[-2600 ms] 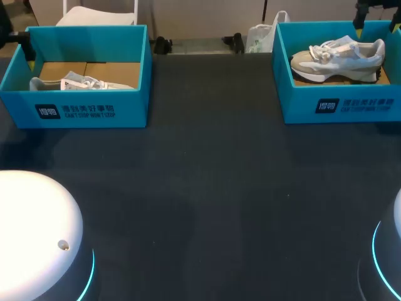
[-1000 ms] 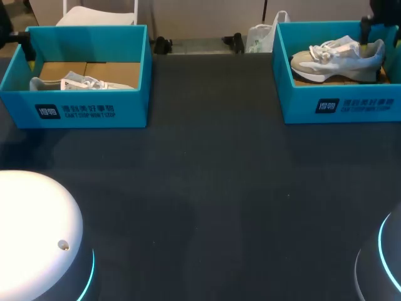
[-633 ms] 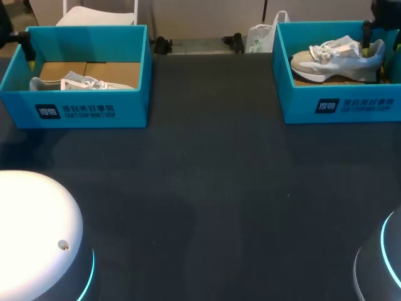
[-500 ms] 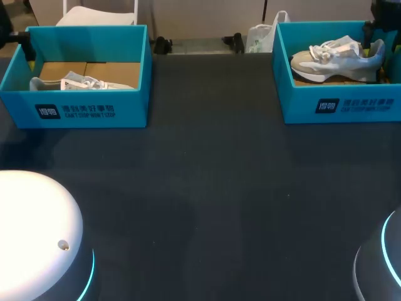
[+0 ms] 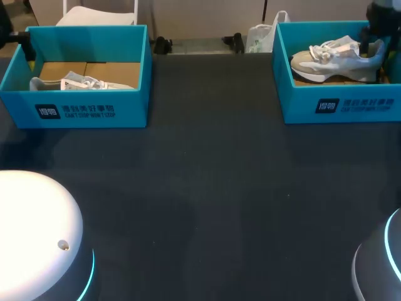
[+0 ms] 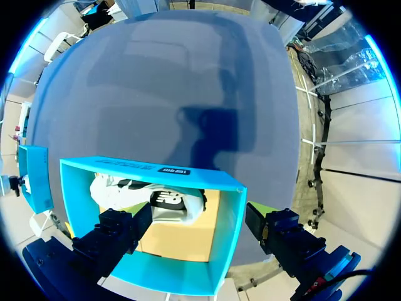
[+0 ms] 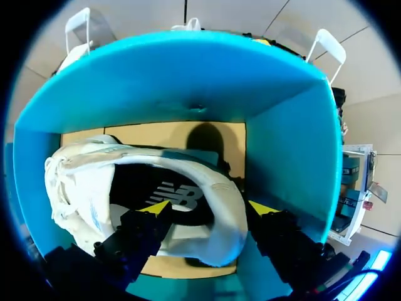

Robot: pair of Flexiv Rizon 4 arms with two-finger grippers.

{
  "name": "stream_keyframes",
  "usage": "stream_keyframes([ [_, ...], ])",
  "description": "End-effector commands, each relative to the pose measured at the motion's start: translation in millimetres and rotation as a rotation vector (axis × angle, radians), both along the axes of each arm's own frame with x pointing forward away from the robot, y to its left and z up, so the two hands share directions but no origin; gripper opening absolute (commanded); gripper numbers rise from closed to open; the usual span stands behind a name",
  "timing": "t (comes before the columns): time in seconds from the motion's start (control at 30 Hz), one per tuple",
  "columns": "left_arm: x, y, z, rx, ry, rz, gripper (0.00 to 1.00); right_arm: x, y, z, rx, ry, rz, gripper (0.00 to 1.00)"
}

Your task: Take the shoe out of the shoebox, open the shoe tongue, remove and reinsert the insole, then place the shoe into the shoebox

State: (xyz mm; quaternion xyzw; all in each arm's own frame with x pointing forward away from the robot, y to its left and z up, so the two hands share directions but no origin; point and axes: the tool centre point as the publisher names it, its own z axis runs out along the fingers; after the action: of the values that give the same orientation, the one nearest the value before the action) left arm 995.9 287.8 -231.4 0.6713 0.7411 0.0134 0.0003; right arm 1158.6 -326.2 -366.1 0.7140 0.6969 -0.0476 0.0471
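A grey and white sneaker (image 5: 326, 59) lies in the teal shoebox (image 5: 338, 106) at the table's far right, toe pointing left. My right gripper (image 5: 371, 37) hangs over its heel. In the right wrist view the fingers (image 7: 156, 208) straddle the heel collar of the sneaker (image 7: 81, 175), one inside the shoe's mouth and one outside, still open around it. A second sneaker (image 5: 81, 83) lies in the left shoebox (image 5: 75, 110). My left gripper (image 6: 200, 235) hovers open above that box (image 6: 156, 169), with its sneaker (image 6: 169, 200) below and ahead of the fingers.
The two shoeboxes stand at the table's far corners, with dark table surface (image 5: 207, 175) between them. The right box's walls (image 7: 288, 144) stand close around the right gripper. The arms' white bases (image 5: 37, 232) sit at the near corners.
My right gripper has come down over the sneaker's heel and its fingers have drawn closer together. The left side looks the same.
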Motion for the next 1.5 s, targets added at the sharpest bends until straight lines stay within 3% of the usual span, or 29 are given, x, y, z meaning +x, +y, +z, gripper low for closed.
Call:
stream_keyframes([
  [0.03, -1.8, -0.1, 0.2, 0.003, -0.003, 0.000, 1.00, 10.1, -2.5, -8.7, 0.016, 0.048, -0.012, 0.73],
  [0.13, -1.8, -0.1, 0.2, 0.003, -0.003, 0.000, 1.00, 8.0, -1.7, -9.3, 0.016, 0.050, -0.015, 0.71],
  [0.2, -1.8, -0.1, 0.2, 0.003, -0.003, 0.000, 1.00, 6.0, -1.6, -9.7, 0.017, 0.051, -0.021, 0.65],
  [0.27, -1.8, -0.1, 0.2, 0.003, -0.003, 0.000, 1.00, 4.8, -0.4, -9.6, 0.018, 0.052, -0.024, 0.49],
  [0.53, -1.8, -0.1, 0.2, 0.003, -0.003, 0.000, 1.00, 2.7, 7.7, -4.6, 0.008, 0.046, -0.022, 0.45],
  [0.6, -1.8, -0.1, 0.2, 0.003, -0.003, 0.000, 1.00, 2.7, 8.0, -4.1, 0.005, 0.045, -0.021, 0.49],
  [0.7, -1.8, -0.1, 0.2, 0.003, -0.003, 0.000, 1.00, 2.7, 5.4, -3.4, 0.003, 0.045, -0.027, 1.00],
  [0.9, -1.8, -0.1, 0.2, 0.003, -0.003, 0.000, 1.00, 5.7, -0.7, -6.0, 0.006, 0.045, -0.033, 1.00],
  [1.5, -1.8, -0.1, 0.2, 0.003, -0.003, 0.000, 1.00, 7.1, 3.6, -26.6, 0.050, 0.075, -0.042, 0.85],
])
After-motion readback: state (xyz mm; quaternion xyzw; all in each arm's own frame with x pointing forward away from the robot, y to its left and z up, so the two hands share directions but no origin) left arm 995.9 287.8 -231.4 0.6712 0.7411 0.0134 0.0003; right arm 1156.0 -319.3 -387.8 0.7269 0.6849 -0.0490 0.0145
